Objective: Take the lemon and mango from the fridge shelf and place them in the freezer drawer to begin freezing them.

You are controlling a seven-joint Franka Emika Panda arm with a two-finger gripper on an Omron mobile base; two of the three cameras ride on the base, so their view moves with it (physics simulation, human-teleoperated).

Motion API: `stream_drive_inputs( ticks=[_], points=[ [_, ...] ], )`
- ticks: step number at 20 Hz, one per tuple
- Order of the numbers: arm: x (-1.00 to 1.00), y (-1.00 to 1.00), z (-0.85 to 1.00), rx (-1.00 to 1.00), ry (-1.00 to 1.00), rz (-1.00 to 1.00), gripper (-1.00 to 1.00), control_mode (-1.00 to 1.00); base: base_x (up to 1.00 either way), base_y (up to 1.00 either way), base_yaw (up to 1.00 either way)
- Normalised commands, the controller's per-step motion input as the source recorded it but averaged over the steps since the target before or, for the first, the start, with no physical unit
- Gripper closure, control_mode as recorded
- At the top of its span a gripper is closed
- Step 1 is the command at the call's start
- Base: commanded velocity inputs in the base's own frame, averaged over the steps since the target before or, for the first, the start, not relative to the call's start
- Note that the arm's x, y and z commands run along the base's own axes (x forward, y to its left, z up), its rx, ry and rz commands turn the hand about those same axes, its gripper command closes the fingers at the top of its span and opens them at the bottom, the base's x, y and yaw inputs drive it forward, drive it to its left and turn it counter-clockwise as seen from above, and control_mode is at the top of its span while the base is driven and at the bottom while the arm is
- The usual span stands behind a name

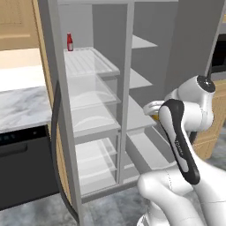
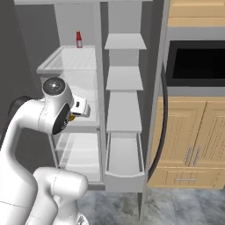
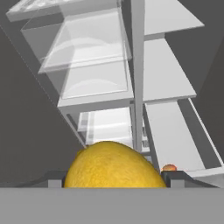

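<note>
The gripper point(image 3: 114, 177) clamps the lemon point(image 3: 114, 166) between its fingertips before the open fridge; the mango point(image 3: 169, 167) lies just beyond them in the freezer drawer point(image 3: 175, 131) ahead.

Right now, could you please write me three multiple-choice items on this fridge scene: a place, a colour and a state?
1. Where does the red bottle stand? A on the fridge shelf; B on the floor; C on the counter.
2. What colour is the fruit in the gripper? A green; B red; C yellow.
3. The freezer drawer is: A shut; B pulled out; C removed.
Answers: 1 A, it stands at the ribbed shelf's back; 2 C, the lemon is yellow; 3 B, its front juts forward.
</note>
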Motion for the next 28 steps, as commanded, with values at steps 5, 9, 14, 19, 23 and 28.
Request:
stream_drive_inputs(
  ticks=[5, 9, 14, 19, 23, 28],
  points=[
    [0.00, 0.00, 0.00, 0.00, 0.00, 0.00, 1.00, 1.00, 0.28, -0.23, -0.19],
    [0.00, 0.00, 0.00, 0.00, 0.00, 0.00, 1.00, 1.00, 0.13, -0.17, -0.15],
    [0.47, -0.32, -0.30, 0.02, 0.19, -0.09, 1.00, -1.00, 0.00, 0.00, 0.00],
    [0.77, -0.41, -0.53, 0.03, 0.27, -0.06, 1.00, -1.00, 0.00, 0.00, 0.00],
    [0.67, -0.23, -0.65, 0.00, 0.28, -0.06, 1.00, -1.00, 0.00, 0.00, 0.00],
    [0.34, -0.02, -0.83, -0.01, 0.20, -0.05, 1.00, -1.00, 0.00, 0.00, 0.00]
  ],
)
